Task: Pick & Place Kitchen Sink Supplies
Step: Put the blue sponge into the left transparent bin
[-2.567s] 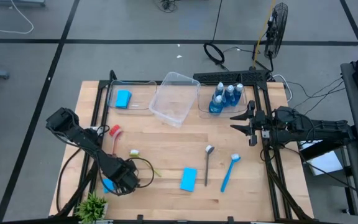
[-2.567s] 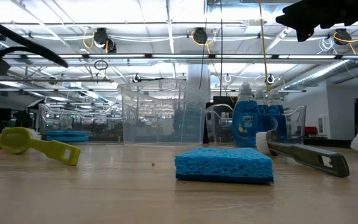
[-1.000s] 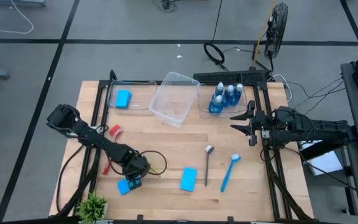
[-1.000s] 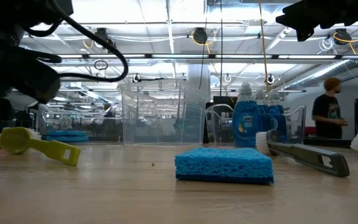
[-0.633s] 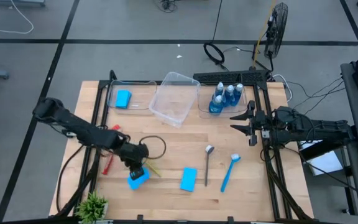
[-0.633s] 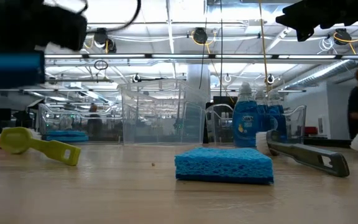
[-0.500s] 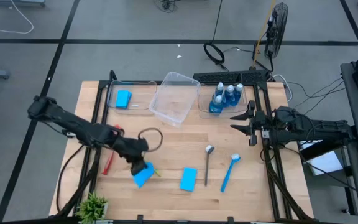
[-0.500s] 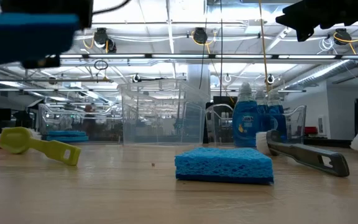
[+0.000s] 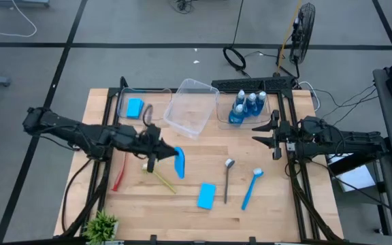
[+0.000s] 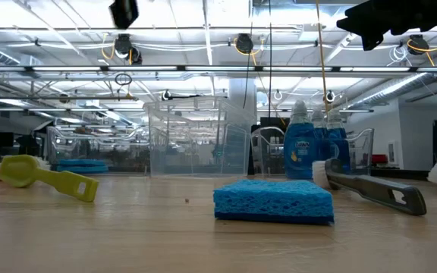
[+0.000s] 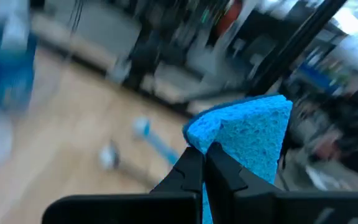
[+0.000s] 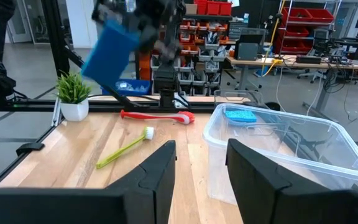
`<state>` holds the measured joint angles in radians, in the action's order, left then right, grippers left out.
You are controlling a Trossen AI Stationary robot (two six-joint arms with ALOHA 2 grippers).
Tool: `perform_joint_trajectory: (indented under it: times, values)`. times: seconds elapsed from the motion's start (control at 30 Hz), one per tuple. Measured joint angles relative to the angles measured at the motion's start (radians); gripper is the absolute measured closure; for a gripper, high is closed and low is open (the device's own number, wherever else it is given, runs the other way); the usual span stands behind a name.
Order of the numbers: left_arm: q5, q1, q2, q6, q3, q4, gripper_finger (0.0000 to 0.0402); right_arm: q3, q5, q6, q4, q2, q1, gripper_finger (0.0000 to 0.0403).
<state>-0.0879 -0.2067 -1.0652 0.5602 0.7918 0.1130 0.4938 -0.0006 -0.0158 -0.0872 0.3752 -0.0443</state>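
My left gripper is up above the table's middle left, shut on a bright-blue sponge that also shows in the right wrist view. A second sponge lies flat on the table's near middle, and a third lies in the left clear bin. The yellow brush and red brush lie under the left arm. The grey brush and blue brush lie right of centre. Blue bottles stand in the right bin. My right gripper waits open at the right edge. My left gripper pinches the blue sponge between its two fingers at one end, reaching level from the table's left. The sponge is lifted clear of the table, turned on edge, and its free end sticks out beyond the fingertips.
An empty clear bin sits tilted at the far middle between the other two bins. A small green plant stands at the near left corner. Bare wood lies between the grey brush and the bins.
My left gripper, shut on the sponge, has swung from the near left corner by the plant up and toward the table's middle and far side. The sponge has risen out of the low view and turned from flat to on edge. The right arm kept still.
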Motion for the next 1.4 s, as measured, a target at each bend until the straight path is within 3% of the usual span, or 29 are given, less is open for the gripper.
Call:
perform_joint_trajectory:
  times: [0.27, 0.5, 0.67, 0.87, 0.97, 1.2, 1.4]
  values:
    - [0.067, 0.046, -0.008, -0.184, 0.000, 0.338, 0.0401, 0.000, 0.000, -0.008, 0.000, 0.000, 0.000, 0.0273]
    - [0.191, 0.046, -0.008, -0.298, 0.000, 0.573, 0.0401, 0.000, 0.000, -0.008, 0.000, 0.000, 0.000, 0.0273]
    - [0.243, 0.046, -0.009, -0.336, 0.000, 0.675, 0.0401, 0.000, 0.000, -0.028, 0.000, 0.000, 0.000, 0.0273]
    - [0.243, 0.046, -0.009, -0.342, 0.000, 0.671, 0.0401, 0.000, 0.000, -0.058, 0.000, 0.000, 0.000, 0.0273]
    - [0.163, 0.045, -0.008, -0.295, 0.001, 0.605, 0.0401, 0.000, 0.001, -0.057, 0.000, 0.000, 0.000, 0.0273]
    - [-0.194, 0.053, -0.006, -0.042, 0.001, 0.264, 0.0401, 0.000, 0.000, -0.050, 0.000, 0.000, 0.000, 0.0273]
    - [-0.329, 0.102, -0.006, 0.169, 0.001, -0.013, 0.0401, 0.000, 0.000, -0.051, 0.000, 0.000, 0.000, 0.0273]
